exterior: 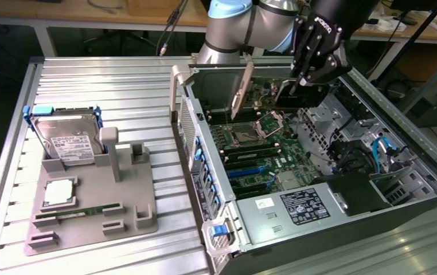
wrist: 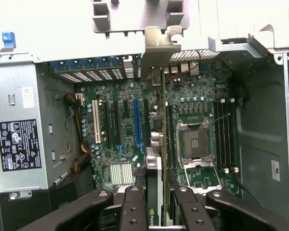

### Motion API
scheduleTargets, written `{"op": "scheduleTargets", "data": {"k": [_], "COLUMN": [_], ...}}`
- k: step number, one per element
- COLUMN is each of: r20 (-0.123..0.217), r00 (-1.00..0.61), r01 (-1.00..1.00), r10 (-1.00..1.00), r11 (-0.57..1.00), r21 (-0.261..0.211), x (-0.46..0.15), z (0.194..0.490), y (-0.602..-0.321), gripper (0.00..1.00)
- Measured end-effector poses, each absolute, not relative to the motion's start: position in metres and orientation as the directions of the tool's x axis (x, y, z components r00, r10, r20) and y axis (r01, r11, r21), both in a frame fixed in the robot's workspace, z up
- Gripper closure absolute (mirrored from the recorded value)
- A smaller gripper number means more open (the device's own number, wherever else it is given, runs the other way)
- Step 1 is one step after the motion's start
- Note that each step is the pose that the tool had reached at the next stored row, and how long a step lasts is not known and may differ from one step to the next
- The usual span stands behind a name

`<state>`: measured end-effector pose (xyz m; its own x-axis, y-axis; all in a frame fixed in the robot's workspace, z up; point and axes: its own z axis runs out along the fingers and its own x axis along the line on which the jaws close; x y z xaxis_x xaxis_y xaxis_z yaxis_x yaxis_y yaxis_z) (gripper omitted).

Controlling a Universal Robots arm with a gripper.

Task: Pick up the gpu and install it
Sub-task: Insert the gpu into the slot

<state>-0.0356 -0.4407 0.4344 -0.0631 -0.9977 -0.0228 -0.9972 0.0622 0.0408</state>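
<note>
Wrist view has the jaws closed partway on the gpu (wrist: 154, 166), gripping it upright on edge above the motherboard (wrist: 118, 94), between the blue slot (wrist: 137, 120) and the CPU socket (wrist: 195, 142), its bracket (wrist: 159, 45) toward the case (wrist: 260, 125) rear. Lowered out of line with a slot, its edge could strike the socket, or the bracket could snag the case.
</note>
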Motion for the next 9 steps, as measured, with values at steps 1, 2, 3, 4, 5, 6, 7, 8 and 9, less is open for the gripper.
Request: {"op": "scheduleTargets", "data": {"k": [1,2,3,4,5,6,7,8,9], "r20": [-0.023,-0.023,-0.023,-0.023,-0.023,-0.023,-0.023,-0.023,-0.024], "r00": [-0.051,-0.035,-0.019,-0.003,0.008,0.020,0.027,0.031,0.032], "r01": [-0.998,-0.999,-0.999,-0.999,-0.999,-0.999,-0.999,-0.999,-0.999], "r10": [-0.998,-0.999,-1.000,-1.000,-1.000,-1.000,-0.999,-0.999,-0.999], "r11": [0.050,0.034,0.018,0.002,-0.009,-0.021,-0.028,-0.032,-0.033], "r21": [0.041,0.041,0.041,0.041,0.041,0.041,0.041,0.041,0.041], "x": [-0.0356,-0.0356,-0.0356,-0.0355,-0.0355,-0.0355,-0.0356,-0.0356,-0.0356], "z": [0.4344,0.4344,0.4344,0.4344,0.4344,0.4344,0.4344,0.4344,0.4345], "y": [-0.4407,-0.4407,-0.4408,-0.4407,-0.4407,-0.4407,-0.4407,-0.4408,-0.4408], "gripper": [0.73,0.73,0.73,0.73,0.73,0.73,0.73,0.73,0.73]}}
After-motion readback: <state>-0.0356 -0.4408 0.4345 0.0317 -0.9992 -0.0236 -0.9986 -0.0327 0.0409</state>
